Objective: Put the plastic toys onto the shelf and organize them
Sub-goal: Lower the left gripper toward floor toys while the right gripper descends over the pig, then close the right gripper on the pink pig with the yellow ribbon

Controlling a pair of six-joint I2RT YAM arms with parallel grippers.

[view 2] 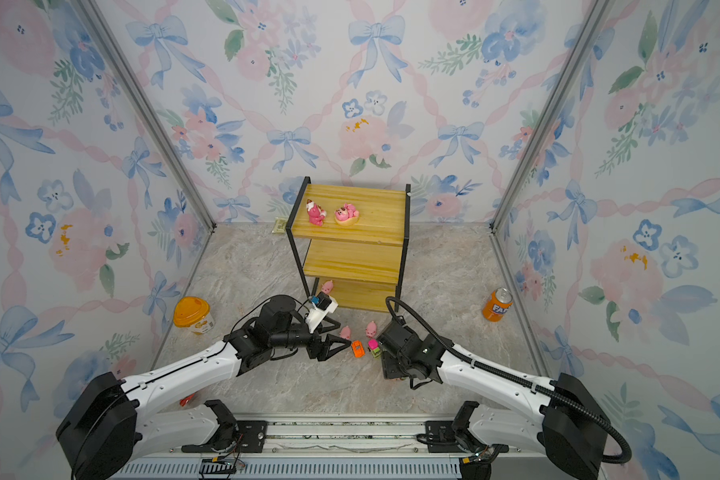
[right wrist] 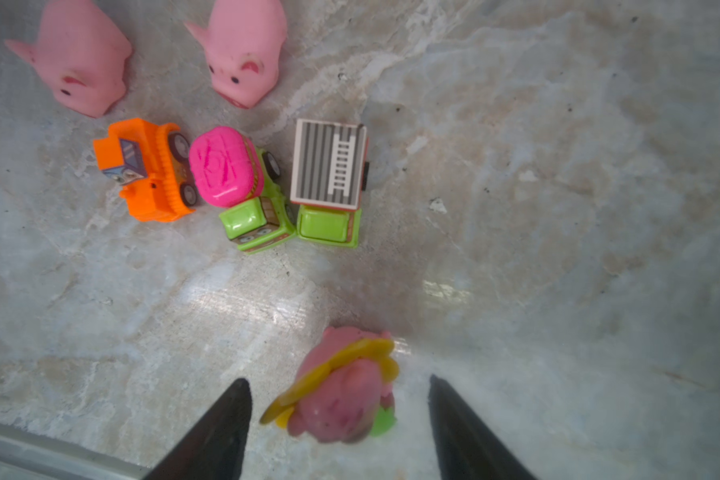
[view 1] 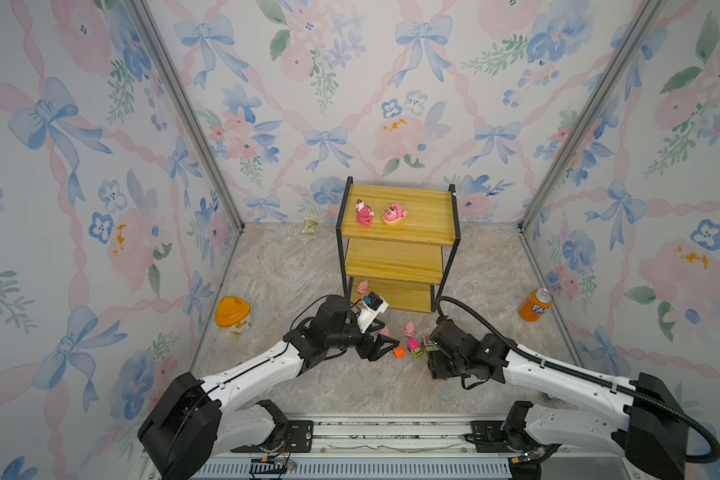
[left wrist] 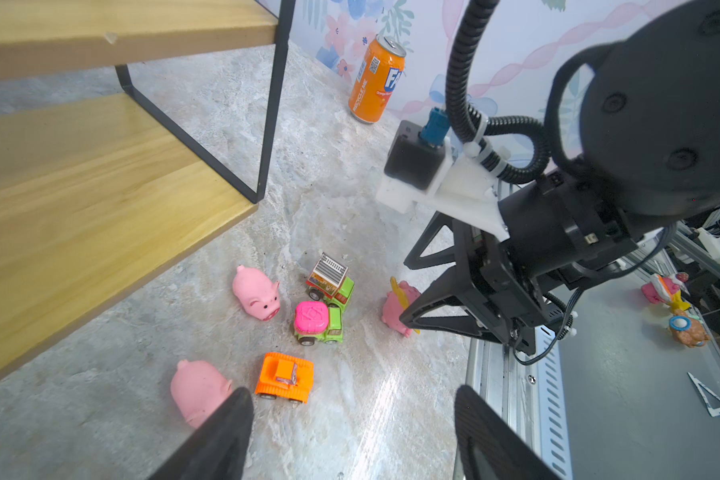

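Plastic toys (left wrist: pixel 319 322), nine pieces in view, listed with the shelf (view 1: pixel 425 216), a three-board yellow rack in a thin black frame at the back of the marble-patterned tabletop (view 1: pixel 275 266). Top board, toward its left end, shown in both top views: upright bear figurine (view 1: pixel 364 212) and, just beside it, bear figurine on a tan round base (view 1: pixel 395 214), both darker pink. Bottom board, left end: pale pink pig (view 1: pixel 362 286). Tabletop in front of the shelf, one loose cluster: left floor pig (view 2: pixel 345 332) and right floor pig (view 2: pixel 371 329) nearest the shelf; orange car (right wrist: pixel 150 170); pink-green car (right wrist: pixel 242 187), cab against the cab of the brown-green truck (right wrist: pixel 329 183), which has a ladder printed on its striped roof. Set apart from the cluster, toward the robot: third bear figurine (right wrist: pixel 341 390), bearing a yellow piece, lying between the fingers of the right gripper (right wrist: pixel 337 380); its jaws stand apart on either side, bare tabletop showing between the toy and one finger, so it grasps nothing. Left gripper (left wrist: pixel 352 390): well above the tabletop, jaws spread wide with nothing between them, one finger (left wrist: pixel 225 428) just beside a pig, the orange car just past the tips. Other items: orange soda can (view 1: pixel 536 304), upright near the right wall; orange-lidded tub (view 1: pixel 233 315) near the left wall; small pale packet (view 1: pixel 309 225) at the back wall, left of the shelf.
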